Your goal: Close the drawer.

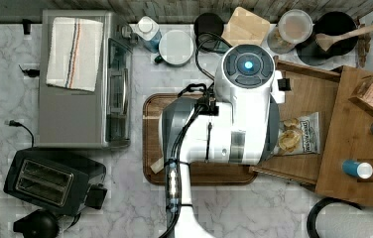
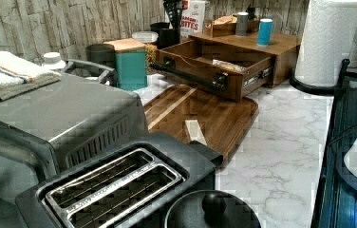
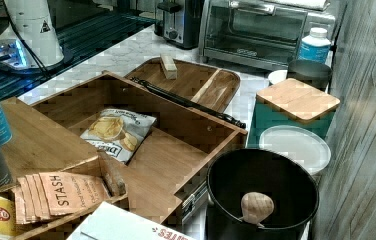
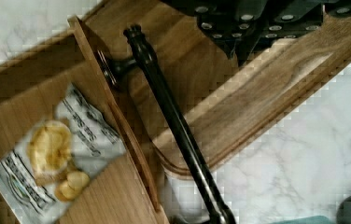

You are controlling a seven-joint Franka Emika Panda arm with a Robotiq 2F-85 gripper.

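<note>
the drawer (image 3: 176,145) is seen pulled wide open in the middle of the right view, with a chip bag (image 3: 116,131) inside. the gripper (image 4: 257,21) cannot be told as apart or together. if the black handle (image 4: 173,121) is pushed off-center, the drawer could get jammed.

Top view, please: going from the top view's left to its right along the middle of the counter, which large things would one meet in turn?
Toaster oven → dark wooden tray → robot arm above the tray → chip bag lying in the open drawer → wooden cabinet top → blue can standing on it.
</note>
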